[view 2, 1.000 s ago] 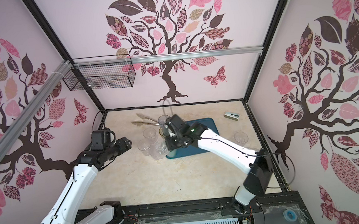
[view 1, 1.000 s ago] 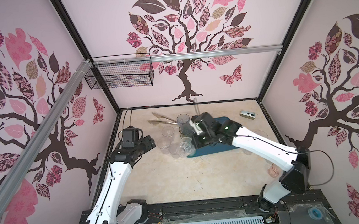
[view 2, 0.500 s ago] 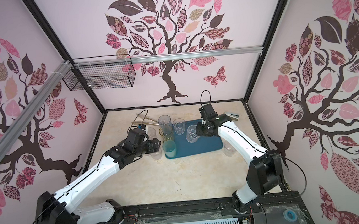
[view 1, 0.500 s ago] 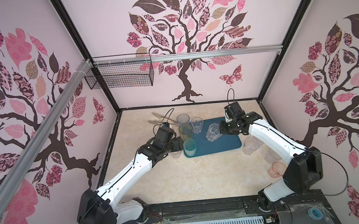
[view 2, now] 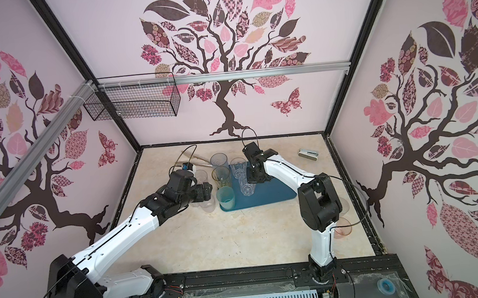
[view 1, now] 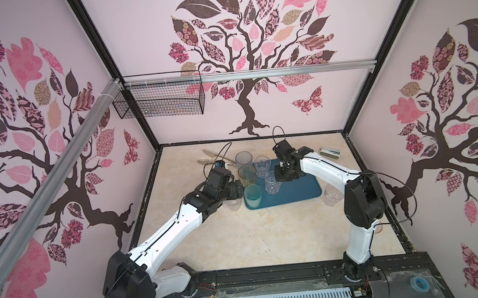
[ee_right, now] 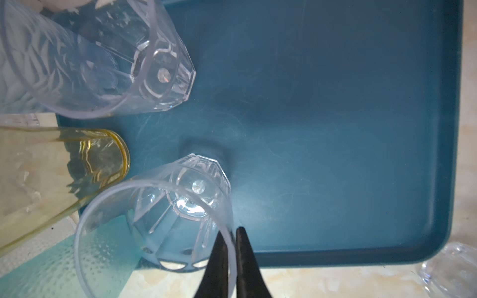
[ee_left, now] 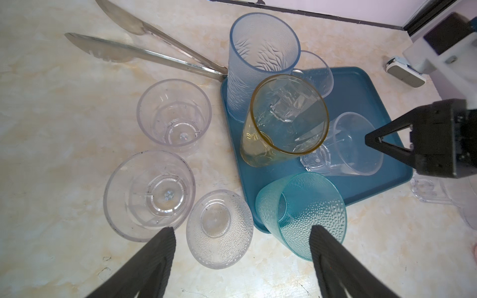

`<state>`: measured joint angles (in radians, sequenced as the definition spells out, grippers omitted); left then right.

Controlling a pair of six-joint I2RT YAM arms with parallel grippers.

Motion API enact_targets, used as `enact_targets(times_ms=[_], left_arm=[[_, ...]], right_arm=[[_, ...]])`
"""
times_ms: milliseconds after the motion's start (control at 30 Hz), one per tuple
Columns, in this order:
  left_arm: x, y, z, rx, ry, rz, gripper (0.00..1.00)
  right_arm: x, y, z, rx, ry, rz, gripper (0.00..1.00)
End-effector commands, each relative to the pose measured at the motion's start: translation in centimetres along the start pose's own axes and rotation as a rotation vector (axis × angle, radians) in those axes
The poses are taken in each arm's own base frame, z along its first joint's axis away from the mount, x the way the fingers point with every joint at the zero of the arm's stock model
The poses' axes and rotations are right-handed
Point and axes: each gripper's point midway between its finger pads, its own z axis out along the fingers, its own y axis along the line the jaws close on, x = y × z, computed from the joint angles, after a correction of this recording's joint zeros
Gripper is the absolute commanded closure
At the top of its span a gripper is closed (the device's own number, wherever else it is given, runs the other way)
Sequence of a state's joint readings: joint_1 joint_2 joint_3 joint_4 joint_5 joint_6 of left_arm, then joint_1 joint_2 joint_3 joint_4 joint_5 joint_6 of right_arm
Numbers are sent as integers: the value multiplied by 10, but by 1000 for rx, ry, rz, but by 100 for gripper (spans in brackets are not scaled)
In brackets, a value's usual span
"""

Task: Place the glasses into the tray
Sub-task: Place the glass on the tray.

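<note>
Though crowded leftward, tray (view 1: 301, 186) roomy rightward.

Tray (ee_left: 361, 85) dark teal-blue, plain. Tall glass (ee_left: 260, 59) blue-grey, frosted, embossed frond pattern. Amber glass (ee_left: 255, 152) see-through yellow, darker gold rim. Teal-green glass (ee_left: 307, 211) with hammered dimple texture. Dimpled glass (ee_left: 219, 229) colourless, same hammered dots. Clear faceted glass (ee_right: 180, 206) colourless, ribbed sides. Pinkish glass (view 2: 342, 228) pale, see-through. Tongs (ee_left: 144, 49) silver metal. Tabletop (ee_left: 64, 129) cream marble, tan veins. Walls (view 1: 137, 33) pale pink, dark brown tree decals, pink and patterned leaves. Wire basket (view 1: 159, 100) black. Arms (view 1: 174, 226) white, black joints.
</note>
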<state>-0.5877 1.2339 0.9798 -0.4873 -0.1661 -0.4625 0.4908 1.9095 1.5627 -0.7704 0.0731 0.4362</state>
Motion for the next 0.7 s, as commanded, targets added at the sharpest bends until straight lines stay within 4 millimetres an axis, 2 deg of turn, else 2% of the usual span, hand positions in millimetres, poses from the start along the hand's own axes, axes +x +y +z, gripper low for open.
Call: enact_targets(times_ms=[0, 167, 267, 433, 667], left_arm=[[-9, 9, -5, -17, -47, -10, 14], [-10, 23, -6, -8, -36, -108, 15], [-8, 27, -7, -9, -31, -130, 15], [-6, 28, -5, 11, -6, -179, 17], [-3, 27, -3, 18, 13, -188, 19]], right_arm=[[-6, -1, 13, 44, 14, -21, 99], [-13, 1, 20, 64, -12, -13, 96], [-16, 10, 24, 29, -14, 0, 95], [-18, 18, 27, 25, -20, -5, 96], [-20, 27, 27, -11, -15, 1, 91]])
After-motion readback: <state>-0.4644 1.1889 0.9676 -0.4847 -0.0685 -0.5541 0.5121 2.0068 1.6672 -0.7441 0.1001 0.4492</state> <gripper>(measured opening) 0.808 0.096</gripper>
